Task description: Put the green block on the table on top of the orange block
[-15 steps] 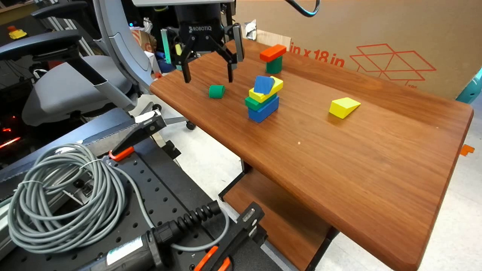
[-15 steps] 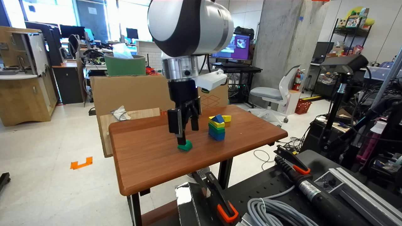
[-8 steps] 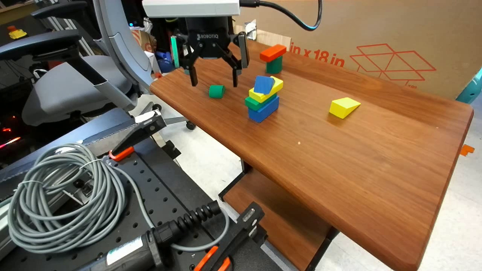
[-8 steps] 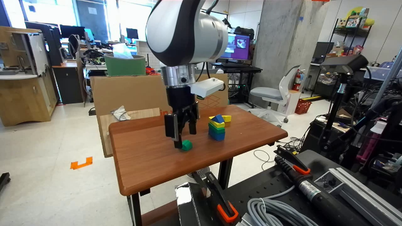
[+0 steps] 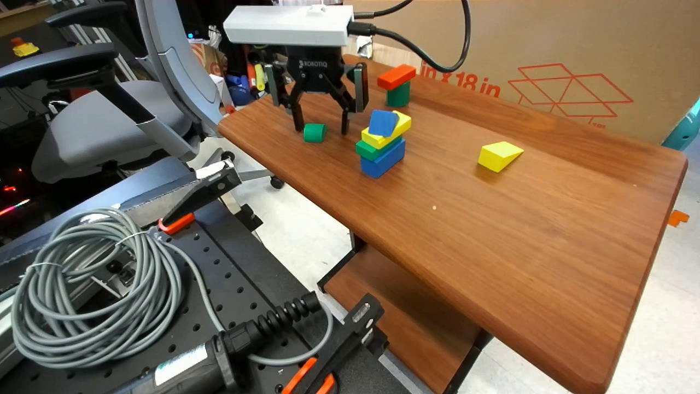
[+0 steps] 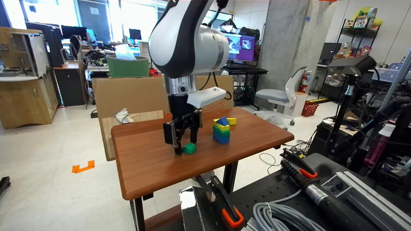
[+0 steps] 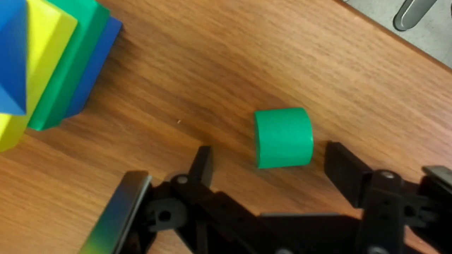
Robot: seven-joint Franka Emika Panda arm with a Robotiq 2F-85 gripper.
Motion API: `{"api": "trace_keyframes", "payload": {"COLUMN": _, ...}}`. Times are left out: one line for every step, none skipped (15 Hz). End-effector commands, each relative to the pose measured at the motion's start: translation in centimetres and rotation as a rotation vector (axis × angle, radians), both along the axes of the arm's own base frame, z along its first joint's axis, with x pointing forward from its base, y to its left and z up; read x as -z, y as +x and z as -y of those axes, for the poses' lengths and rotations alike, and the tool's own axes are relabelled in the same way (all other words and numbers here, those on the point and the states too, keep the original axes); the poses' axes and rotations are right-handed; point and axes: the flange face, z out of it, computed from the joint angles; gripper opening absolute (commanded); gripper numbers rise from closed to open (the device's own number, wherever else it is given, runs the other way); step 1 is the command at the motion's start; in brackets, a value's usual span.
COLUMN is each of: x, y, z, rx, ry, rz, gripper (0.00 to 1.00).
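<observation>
The green block [image 5: 314,133] is a small piece with a rounded face, lying alone on the brown wooden table [image 5: 519,246]. It also shows in an exterior view [image 6: 189,148] and in the wrist view [image 7: 284,137]. My gripper [image 5: 322,131] is open and empty, low over the table. In the wrist view the green block lies between and slightly beyond the fingertips, with a gap on both sides, nearer the right finger. The orange block [image 5: 397,77] lies flat on top of a green cylinder [image 5: 398,94] at the table's back. It is hidden behind the gripper in an exterior view and out of the wrist view.
A stack of blue, green and yellow blocks with a blue wedge on top [image 5: 381,143] stands close beside the gripper. A yellow wedge [image 5: 499,156] lies farther along the table. A cardboard sheet [image 5: 547,71] stands behind the table.
My gripper has moved down toward the table, its fingers now lower around the green block's place. It has started to close but is still open. The blocks have not moved.
</observation>
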Motion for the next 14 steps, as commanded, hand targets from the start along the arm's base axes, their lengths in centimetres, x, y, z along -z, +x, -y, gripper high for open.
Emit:
{"api": "trace_keyframes", "payload": {"x": 0.3, "y": -0.1, "z": -1.0, "rx": 0.029, "ry": 0.005, "rz": 0.020, "gripper": 0.51}}
{"api": "trace_keyframes", "payload": {"x": 0.2, "y": -0.3, "z": -1.3, "rx": 0.026, "ry": 0.005, "rz": 0.019, "gripper": 0.42}}
{"api": "trace_keyframes", "payload": {"x": 0.0, "y": -0.5, "z": -1.5, "rx": 0.026, "ry": 0.004, "rz": 0.021, "gripper": 0.35}}
{"api": "trace_keyframes", "payload": {"x": -0.1, "y": -0.7, "z": -1.8, "rx": 0.025, "ry": 0.004, "rz": 0.021, "gripper": 0.28}}
{"api": "trace_keyframes", "payload": {"x": -0.2, "y": -1.0, "z": -1.9, "rx": 0.025, "ry": 0.003, "rz": 0.018, "gripper": 0.19}}
{"api": "trace_keyframes", "payload": {"x": -0.3, "y": -1.1, "z": -2.0, "rx": 0.028, "ry": 0.002, "rz": 0.022, "gripper": 0.15}}
{"api": "trace_keyframes", "payload": {"x": -0.4, "y": -1.2, "z": -2.1, "rx": 0.032, "ry": 0.001, "rz": 0.023, "gripper": 0.15}}
{"api": "trace_keyframes", "payload": {"x": -0.5, "y": -1.2, "z": -2.1, "rx": 0.039, "ry": 0.001, "rz": 0.026, "gripper": 0.15}}
{"api": "trace_keyframes", "payload": {"x": -0.6, "y": -1.1, "z": -2.1, "rx": 0.047, "ry": 0.002, "rz": 0.029, "gripper": 0.15}}
{"api": "trace_keyframes", "payload": {"x": -0.7, "y": -1.0, "z": -2.0, "rx": 0.056, "ry": 0.006, "rz": 0.030, "gripper": 0.15}}
{"api": "trace_keyframes", "payload": {"x": -1.1, "y": -0.9, "z": -2.0, "rx": 0.067, "ry": 0.011, "rz": 0.041, "gripper": 0.15}}
{"api": "trace_keyframes", "payload": {"x": -1.7, "y": -0.7, "z": -2.1, "rx": 0.078, "ry": 0.017, "rz": 0.057, "gripper": 0.15}}
{"api": "trace_keyframes", "payload": {"x": -2.5, "y": -0.2, "z": -2.2, "rx": 0.097, "ry": 0.028, "rz": 0.086, "gripper": 0.15}}
{"api": "trace_keyframes", "payload": {"x": -3.3, "y": 0.2, "z": -2.3, "rx": 0.117, "ry": 0.043, "rz": 0.102, "gripper": 0.15}}
